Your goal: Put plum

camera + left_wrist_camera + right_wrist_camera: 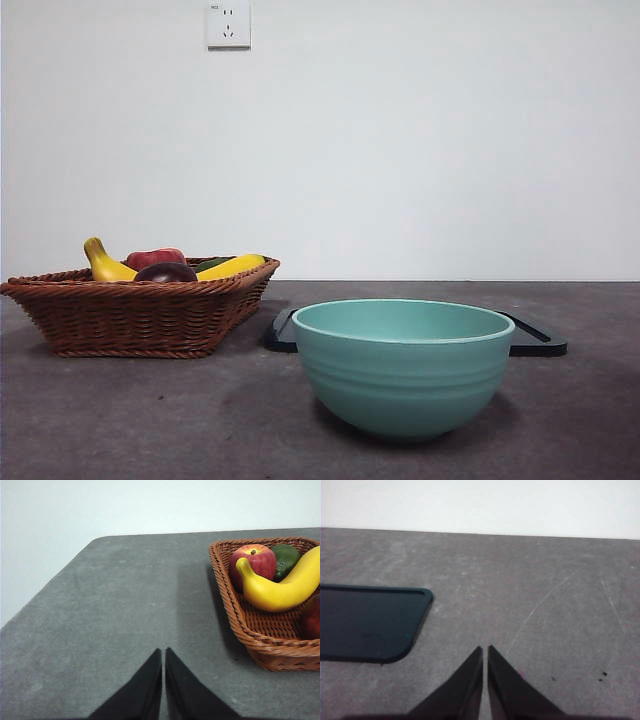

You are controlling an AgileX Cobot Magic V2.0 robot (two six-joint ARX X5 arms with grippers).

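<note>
While the plum (166, 272) sits low in the wicker basket (140, 318) on the left side of the table, only its dark maroon top pokes over the near rim in the front view; in the left wrist view just a dark reddish sliver of it (312, 616) shows at the picture's edge. Right behind it there's a red apple (155, 258), and a yellow banana (108, 265) curves across the basket, touching the apple; a second yellow end (233, 266) sticks up on the basket's right side, and something green (286, 558) is tucked in at the far corner, looks like an avocado maybe.

Over to the right and nearer the camera stands a teal bowl (403, 368), well apart from the basket; behind it lies a flat black tray (537, 341), partly hidden by the bowl.

Left gripper (163, 655) hovers over bare grey table (125, 610) beside the basket, jaws pressed together, nothing between them; right gripper (485, 652) is just the same, tips closed up, over the table near the tray's corner (370, 625). Neither arm shows in the front view.
</note>
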